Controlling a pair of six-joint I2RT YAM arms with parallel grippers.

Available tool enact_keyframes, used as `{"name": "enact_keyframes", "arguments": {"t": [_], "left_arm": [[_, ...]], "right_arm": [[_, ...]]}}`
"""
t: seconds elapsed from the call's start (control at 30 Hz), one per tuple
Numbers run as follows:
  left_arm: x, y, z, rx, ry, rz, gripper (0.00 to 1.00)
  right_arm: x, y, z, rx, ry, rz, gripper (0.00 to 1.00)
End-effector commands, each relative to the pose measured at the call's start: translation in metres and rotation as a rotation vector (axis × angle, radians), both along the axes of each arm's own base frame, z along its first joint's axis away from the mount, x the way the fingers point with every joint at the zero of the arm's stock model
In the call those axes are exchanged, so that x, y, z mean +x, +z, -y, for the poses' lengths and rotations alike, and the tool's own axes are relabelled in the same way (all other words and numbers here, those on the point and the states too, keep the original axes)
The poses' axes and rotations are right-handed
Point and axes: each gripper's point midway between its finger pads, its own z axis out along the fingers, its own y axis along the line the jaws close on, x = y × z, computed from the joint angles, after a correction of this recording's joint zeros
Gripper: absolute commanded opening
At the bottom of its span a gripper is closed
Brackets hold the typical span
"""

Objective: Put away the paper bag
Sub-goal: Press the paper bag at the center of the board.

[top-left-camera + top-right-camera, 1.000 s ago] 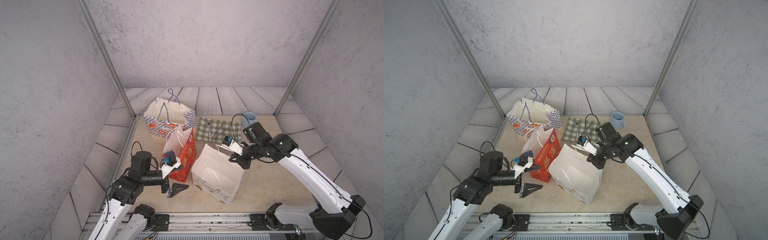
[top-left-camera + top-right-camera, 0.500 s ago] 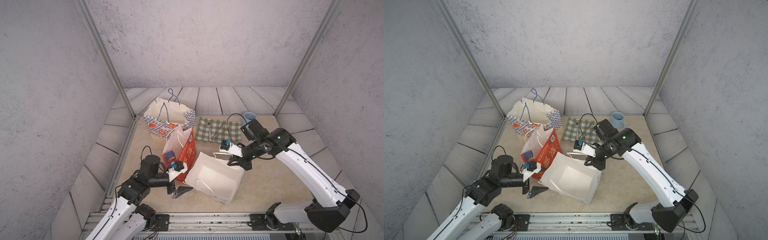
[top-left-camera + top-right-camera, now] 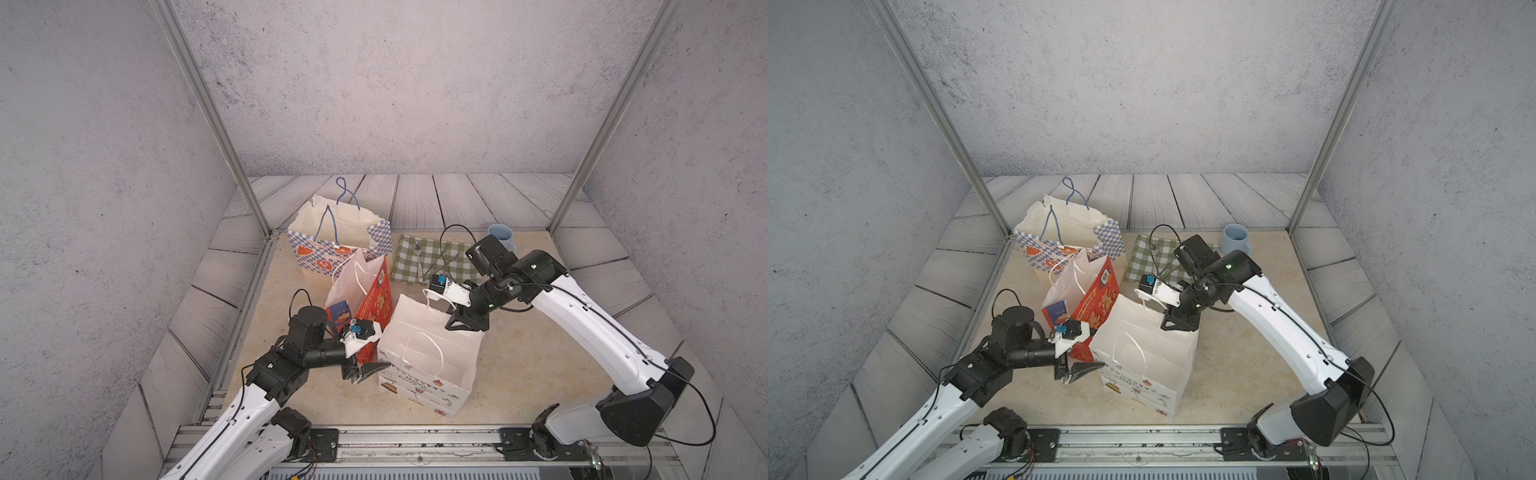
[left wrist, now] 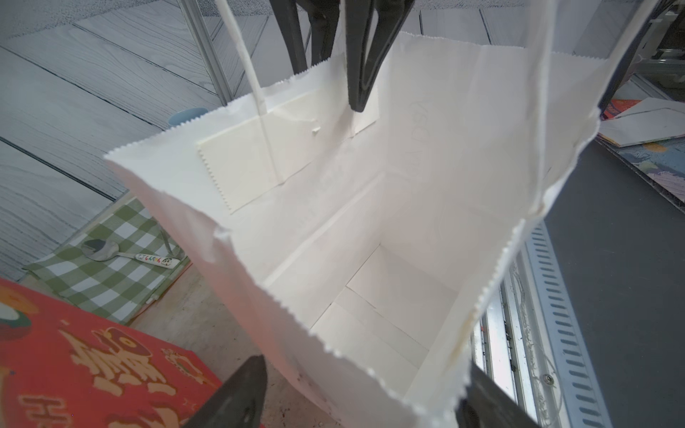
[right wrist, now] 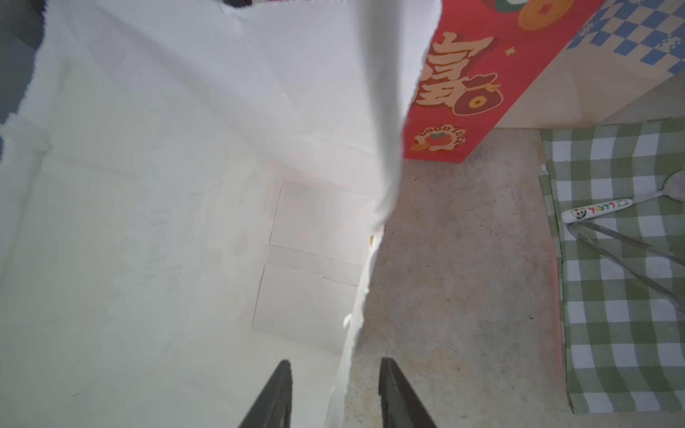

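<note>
Right wrist view shows the change: the right hand [image 5: 335, 361], pinched shut on the white bag's [image 5: 185, 185] rim a second ago, now stands slightly parted, with the paper wall loose in the gap. Meanwhile the left hand [image 3: 372, 371] has come in from 8 o'clock and narrowed a little, yet it is still spread wide about the bag's near corner. So the bag, standing open-mouthed at 6 o'clock on the bench [image 3: 519, 365] with the red bag [image 3: 376, 299] at its 11, is probably being regripped by its rim. Whether the left hand touches paper is unclear. Where the bag should go is not shown.
</note>
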Motion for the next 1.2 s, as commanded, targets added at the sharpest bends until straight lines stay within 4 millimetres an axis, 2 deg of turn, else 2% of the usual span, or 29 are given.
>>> {"name": "enact_keyframes", "arguments": {"t": [0.0,0.2,0.3,0.5,0.53,0.6,0.63,0.73,0.87,1.03,1.17], "left_arm": [[-0.003,-0.002,0.004,-0.011,-0.026,0.001,0.75],[-0.016,-0.006,0.011,-0.075,-0.085,-0.103,0.78],[-0.014,-0.005,0.014,-0.126,-0.073,-0.132,0.78],[-0.007,0.009,0.017,-0.207,-0.043,-0.113,0.73],[-0.007,0.009,0.018,-0.205,-0.046,-0.105,0.78],[-0.003,0.007,0.019,-0.193,-0.031,-0.097,0.95],[0.000,0.005,0.018,-0.186,-0.018,-0.086,0.99],[0.007,0.005,0.017,-0.173,0.018,-0.049,1.00],[0.006,0.008,0.021,-0.168,-0.015,-0.036,0.89],[-0.006,0.013,0.031,-0.177,-0.128,-0.096,0.63],[-0.017,0.015,0.036,-0.173,-0.181,-0.111,0.51]], "right_arm": [[0.006,0.006,-0.004,0.015,-0.033,0.016,0.33],[0.008,0.000,-0.009,0.007,-0.023,0.012,0.20],[0.010,0.002,-0.011,0.007,-0.004,0.032,0.14],[0.002,0.012,-0.020,0.065,0.062,0.027,0.13],[0.000,0.012,-0.022,0.071,0.071,0.021,0.13],[-0.002,0.010,-0.024,0.073,0.079,0.007,0.13],[-0.004,0.009,-0.026,0.070,0.082,0.002,0.13],[-0.004,0.006,-0.027,0.060,0.085,-0.001,0.13],[-0.008,0.009,-0.032,0.076,0.104,-0.002,0.14],[-0.016,0.010,-0.045,0.119,0.138,-0.036,0.14],[-0.014,0.005,-0.045,0.082,0.140,-0.017,0.14]]}}
